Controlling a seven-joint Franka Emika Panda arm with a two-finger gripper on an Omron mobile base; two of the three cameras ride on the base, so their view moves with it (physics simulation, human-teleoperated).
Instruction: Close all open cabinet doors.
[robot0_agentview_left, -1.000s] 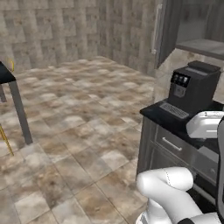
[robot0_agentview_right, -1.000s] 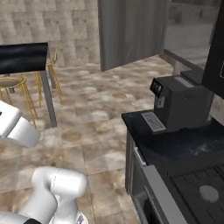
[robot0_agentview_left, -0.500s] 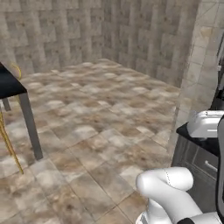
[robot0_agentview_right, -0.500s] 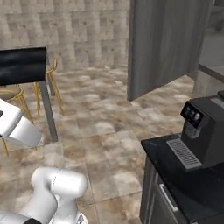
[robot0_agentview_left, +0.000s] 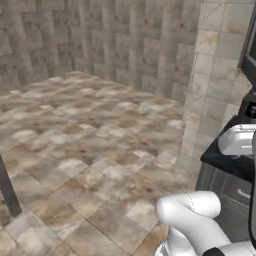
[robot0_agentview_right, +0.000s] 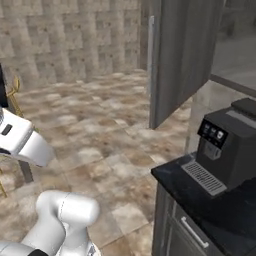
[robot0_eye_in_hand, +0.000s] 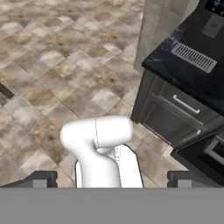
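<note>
One cabinet door (robot0_agentview_right: 182, 60) stands swung open above the counter in the right base view, a dark grey panel with a vertical silver bar handle (robot0_agentview_right: 150, 55) on its left edge; the floor shows below it. My gripper (robot0_eye_in_hand: 111, 181) is open, its two dark fingertips (robot0_eye_in_hand: 40, 179) far apart at the bottom of the hand view with nothing between them. It hangs well back from the door and looks down at the floor and the lower drawers (robot0_eye_in_hand: 179, 109).
A black coffee machine (robot0_agentview_right: 225, 145) sits on the black counter (robot0_agentview_right: 195, 197) beside a tiled wall end (robot0_agentview_left: 207, 95). Dark drawer fronts with silver handles (robot0_eye_in_hand: 186, 104) lie under it. A dark table leg (robot0_agentview_left: 7, 192) and a yellow chair (robot0_agentview_right: 13, 95) stand left. Open tiled floor (robot0_agentview_left: 85, 135) lies ahead.
The whole picture has shifted: the base has moved, so the counter, coffee machine and open door slide right in both base views. The arm keeps its pose.
</note>
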